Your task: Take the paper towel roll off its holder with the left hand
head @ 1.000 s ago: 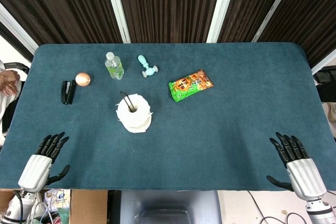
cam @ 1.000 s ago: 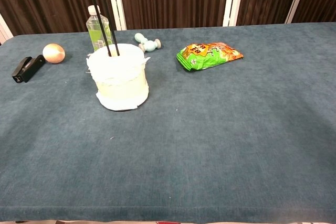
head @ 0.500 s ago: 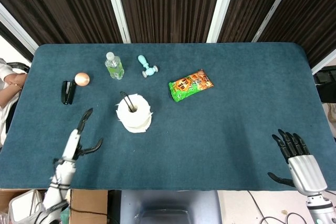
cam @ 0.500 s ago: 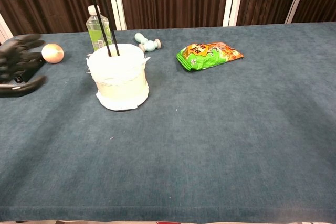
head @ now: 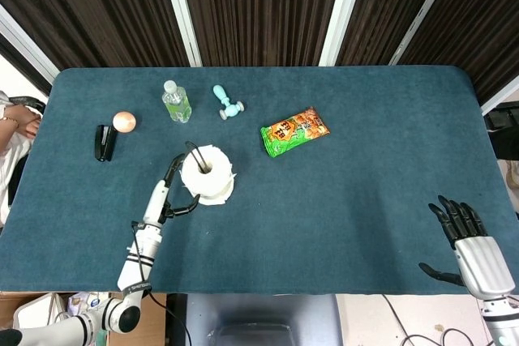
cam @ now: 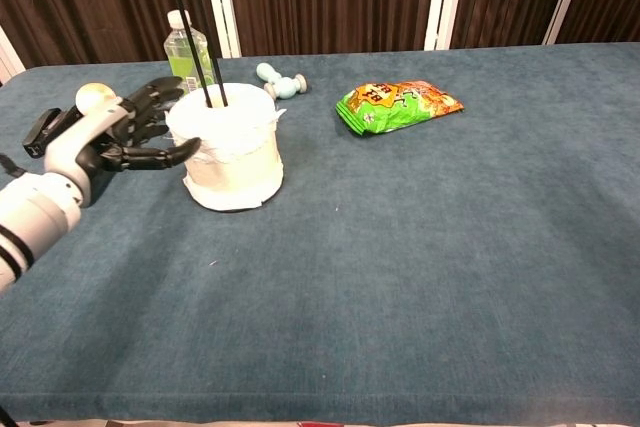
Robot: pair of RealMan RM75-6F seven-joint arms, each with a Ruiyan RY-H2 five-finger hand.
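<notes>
White roll [cam: 232,147] on its holder [cam: 194,22], our left hand [cam: 120,137] open beside it.

We see the roll standing mid-left on the blue table [head: 357,192], the black wire holder rising through its core. Our left hand is spread, fingers apart, fingertips at the roll's left side; we cannot tell whether they touch it. Our right hand [head: 469,245] hangs open at the table's near right edge, holding nothing. Behind the roll stand a bottle [head: 175,101] and a small teal dumbbell [head: 228,102]; a green snack bag [head: 294,130] lies to the right, a ball [head: 123,121] and stapler [head: 104,142] to the left.
</notes>
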